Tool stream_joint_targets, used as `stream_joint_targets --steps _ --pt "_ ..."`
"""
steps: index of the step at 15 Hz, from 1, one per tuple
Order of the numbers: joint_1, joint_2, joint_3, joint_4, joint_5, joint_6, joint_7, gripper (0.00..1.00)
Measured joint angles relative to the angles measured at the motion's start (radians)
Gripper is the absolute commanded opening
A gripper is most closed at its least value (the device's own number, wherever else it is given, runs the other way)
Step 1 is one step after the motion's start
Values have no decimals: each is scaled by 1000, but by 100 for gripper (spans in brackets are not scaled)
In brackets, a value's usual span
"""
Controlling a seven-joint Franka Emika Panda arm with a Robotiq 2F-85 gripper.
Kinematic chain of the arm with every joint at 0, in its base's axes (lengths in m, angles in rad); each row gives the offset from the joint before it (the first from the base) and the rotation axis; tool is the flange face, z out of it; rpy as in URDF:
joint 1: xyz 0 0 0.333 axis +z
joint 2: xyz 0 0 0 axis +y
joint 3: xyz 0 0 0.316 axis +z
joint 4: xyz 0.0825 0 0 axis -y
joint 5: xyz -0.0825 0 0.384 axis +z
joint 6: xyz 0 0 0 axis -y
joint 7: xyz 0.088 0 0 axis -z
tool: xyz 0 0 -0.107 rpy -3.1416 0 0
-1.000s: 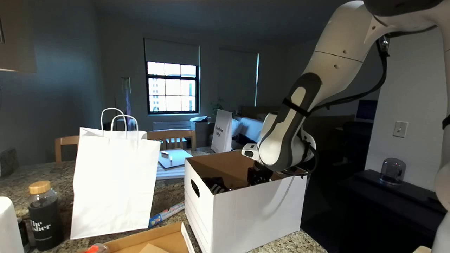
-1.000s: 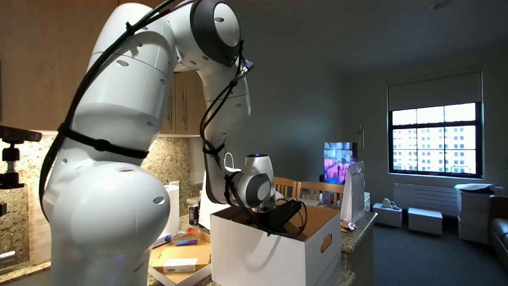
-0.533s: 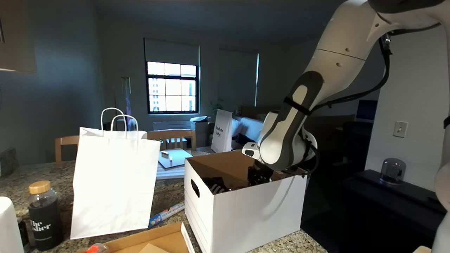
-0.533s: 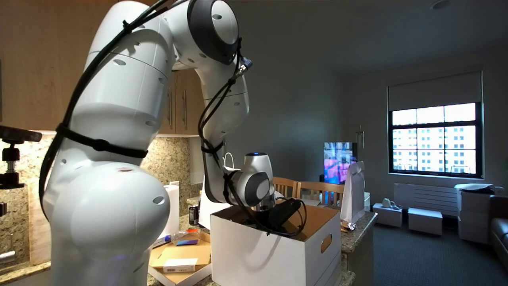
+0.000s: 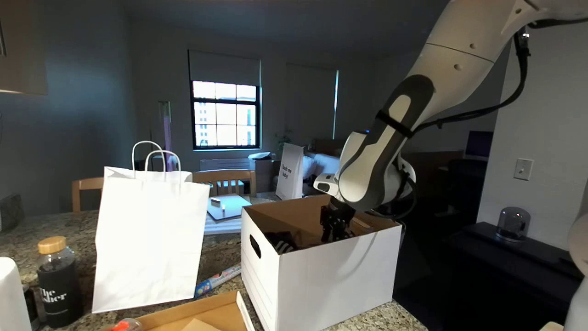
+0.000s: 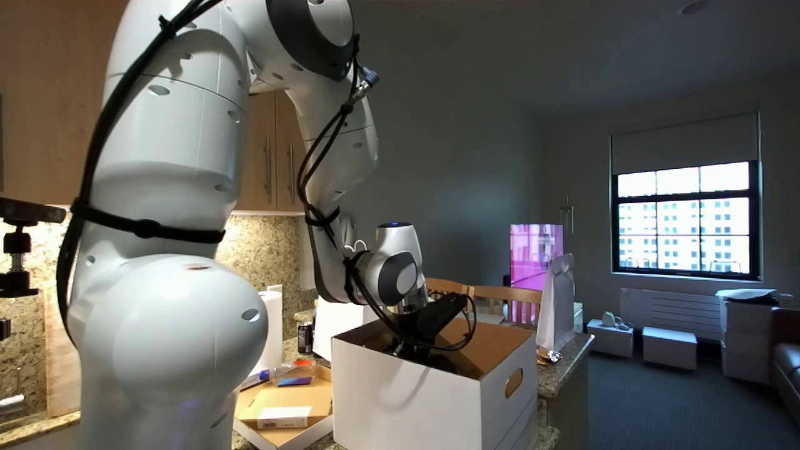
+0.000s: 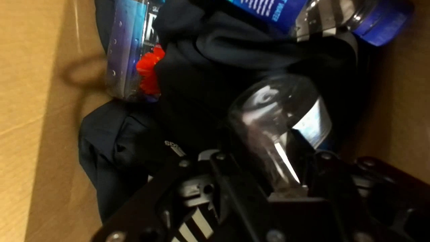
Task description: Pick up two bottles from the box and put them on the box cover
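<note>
In the wrist view a clear bottle (image 7: 273, 104) lies between the two dark fingers of my gripper (image 7: 265, 144), which is shut on it. The gripper hangs inside the white box (image 5: 340, 276), its upper part above the rim; the held bottle is hidden in both exterior views. Two more bottles rest in the box on dark clothing: one with a blue cap (image 7: 384, 25) at upper right, another bottle (image 7: 126, 50) upright in the picture at upper left. The box cover (image 6: 312, 431), a shallow tray, sits on the counter beside the box.
Flat cardboard (image 6: 275, 409) and a clear package with red (image 6: 303, 370) lie in the cover. A white paper bag (image 5: 151, 239), a black bottle with wooden cap (image 5: 57, 285) and a blue tube (image 5: 218, 279) stand or lie nearby. Dark striped clothing (image 7: 198, 77) fills the box.
My arm has risen in the last half second, and more of the gripper shows above the box rim. The box has not moved.
</note>
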Motion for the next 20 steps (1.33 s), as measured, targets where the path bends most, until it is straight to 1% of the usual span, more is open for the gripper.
stream_joint_targets --steps 8,9,10,11,14,15,16,17,20 --pt "8 -57 8 0 0 -39 5 23" --pt "16 -61 -3 0 -9 -36 24 71" --pt "28 -65 -22 -1 -26 -28 51 68" --pt "38 -69 -40 -1 -46 -17 83 69" --pt "47 -72 -86 -1 -123 21 171 86" --pt "48 -72 -98 -1 -146 28 196 93" --pt "51 -72 -106 -2 -159 29 208 98" --pt "52 -72 -104 -8 -159 29 210 100" --pt "66 -72 -83 -34 -148 36 210 100"
